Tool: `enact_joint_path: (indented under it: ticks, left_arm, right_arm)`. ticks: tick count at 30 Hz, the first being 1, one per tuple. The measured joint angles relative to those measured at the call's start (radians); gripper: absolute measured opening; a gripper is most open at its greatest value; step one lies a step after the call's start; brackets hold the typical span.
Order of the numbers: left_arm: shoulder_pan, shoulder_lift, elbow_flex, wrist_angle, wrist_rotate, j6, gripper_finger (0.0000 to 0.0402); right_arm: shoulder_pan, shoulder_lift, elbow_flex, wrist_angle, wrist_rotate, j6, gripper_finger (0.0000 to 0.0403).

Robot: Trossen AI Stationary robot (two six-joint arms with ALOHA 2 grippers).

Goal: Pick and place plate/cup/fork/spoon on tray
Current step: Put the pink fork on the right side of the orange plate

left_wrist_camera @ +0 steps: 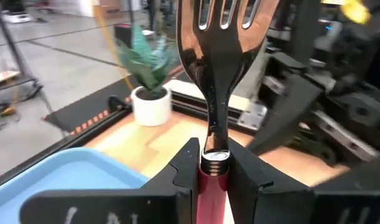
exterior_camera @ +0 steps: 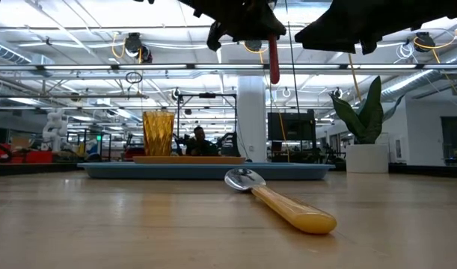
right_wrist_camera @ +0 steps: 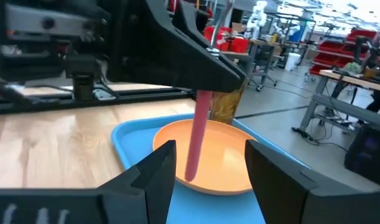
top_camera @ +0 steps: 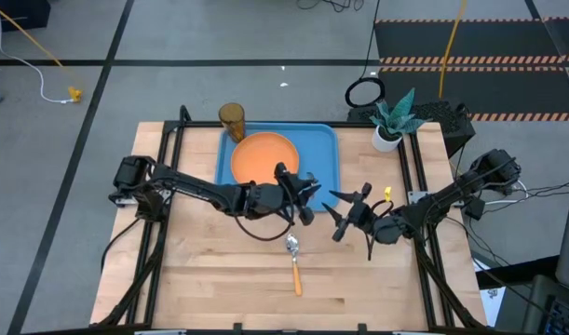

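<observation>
Left gripper (top_camera: 301, 191) clamps the fork (left_wrist_camera: 221, 74) over the tray's (top_camera: 325, 163) near-right corner; right gripper (top_camera: 345, 212) gapes empty alongside.
Released here, the fork could strike the rim and bounce onto the desk (top_camera: 219, 270).

A grey floor (top_camera: 172, 37) surrounds the wooden table (top_camera: 219, 279) — black-and-orange hazard mats (top_camera: 480, 56) beyond its far right corner, where a potted plant (top_camera: 392, 121) stands. Ceiling lights (exterior_camera: 78, 30) overhead.

Table (top_camera: 219, 270): tray (top_camera: 326, 163), spoon (top_camera: 294, 265), plant (top_camera: 392, 119)
</observation>
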Motion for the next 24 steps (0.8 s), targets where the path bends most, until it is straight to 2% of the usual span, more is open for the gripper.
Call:
enact_joint_path:
  ticks: [5,15,24]
  left_arm:
    - [0.011,0.000,0.000,-0.001,-0.022,-0.067,0.0052]
    - [0.007,0.007,0.000,0.035,-0.025,-0.080,0.0052]
    - [0.011,0.032,0.000,0.068,-0.022,-0.082,0.0052]
  right_arm:
    - [0.000,0.010,0.000,0.003,0.021,0.011,0.0183]
    - [-0.053,0.117,0.000,0.040,0.010,0.013,0.0183]
    - [-0.156,0.164,0.000,0.046,-0.117,0.053,0.0183]
